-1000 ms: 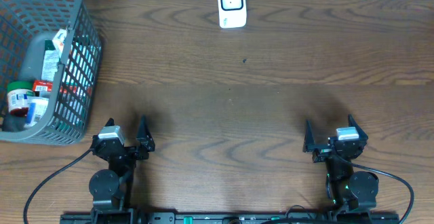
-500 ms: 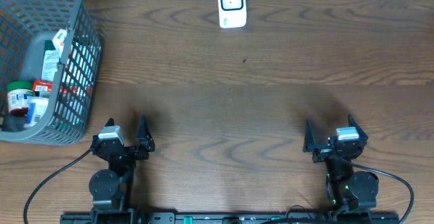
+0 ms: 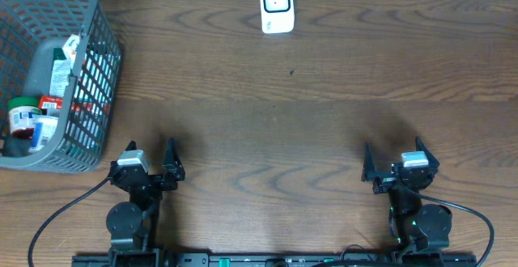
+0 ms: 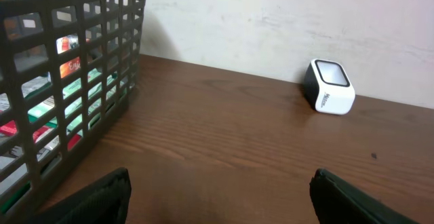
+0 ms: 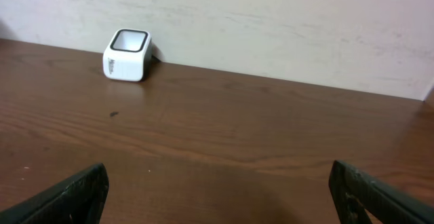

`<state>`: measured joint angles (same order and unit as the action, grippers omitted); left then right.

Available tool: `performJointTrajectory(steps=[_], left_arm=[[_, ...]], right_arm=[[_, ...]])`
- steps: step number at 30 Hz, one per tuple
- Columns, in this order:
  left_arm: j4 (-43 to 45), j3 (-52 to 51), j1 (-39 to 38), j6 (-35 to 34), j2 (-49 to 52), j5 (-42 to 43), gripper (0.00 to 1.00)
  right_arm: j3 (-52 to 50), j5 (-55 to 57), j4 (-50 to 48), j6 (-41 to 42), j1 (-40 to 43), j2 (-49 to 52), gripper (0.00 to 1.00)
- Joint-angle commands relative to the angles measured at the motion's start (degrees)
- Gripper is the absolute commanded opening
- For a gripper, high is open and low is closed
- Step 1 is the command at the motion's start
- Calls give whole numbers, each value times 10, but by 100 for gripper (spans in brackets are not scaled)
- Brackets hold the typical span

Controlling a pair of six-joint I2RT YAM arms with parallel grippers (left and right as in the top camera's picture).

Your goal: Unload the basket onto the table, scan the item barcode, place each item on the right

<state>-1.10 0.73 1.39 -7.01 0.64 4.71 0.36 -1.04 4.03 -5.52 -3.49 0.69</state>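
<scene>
Nearest, at the bottom edge of the overhead view, the two arms sit on round black bases with thin black cables [image 3: 57,218] looping off to the sides. The table [image 3: 283,137] is dark brown wood with a wavy, flowing grain and a dull, matte surface.

Further up, at the upper left of the overhead frame, stands a grey plastic basket [image 3: 95,89] with square-mesh walls that lean outward. The packaged items [image 3: 57,77] lie inside it: a jar with a green lid [image 3: 23,105], a red-labelled pack and a tall pale packet, all crowded together.

At the top centre, close to the far edge of the table, sits the barcode scanner [image 3: 276,6], a small white box with rounded corners and a pale, dark-rimmed window. Behind it rises a pale, slightly scuffed wall [image 5: 271,20].

The left gripper [image 3: 150,150], at lower left, has its matte black fingers spread wide with only bare table between them. The right gripper [image 3: 394,152], at lower right, is spread just as wide, gripping and touching nothing.
</scene>
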Motion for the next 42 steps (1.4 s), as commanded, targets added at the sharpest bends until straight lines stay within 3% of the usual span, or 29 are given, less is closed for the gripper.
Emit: performJointTrajectory(steps=[1,11,15,22,33,42], left_arm=[[-25,-5,-2,10,0,8,86],[-18,-5,-2,6,0,10,86],[-11,2,-2,3,0,92,86],[-91,90,-2,3,4,111,86],[-277,420,-2,3,186,112,86],[-444,818,-2,35,499,114,86]], right_arm=[[0,6,3,-3,5,-3,99],[0,5,3,-3,5,-3,99],[0,6,2,-3,5,-3,99],[0,5,3,-3,5,-3,99],[0,5,3,-3,5,-3,99],[0,6,3,-3,5,-3,99]])
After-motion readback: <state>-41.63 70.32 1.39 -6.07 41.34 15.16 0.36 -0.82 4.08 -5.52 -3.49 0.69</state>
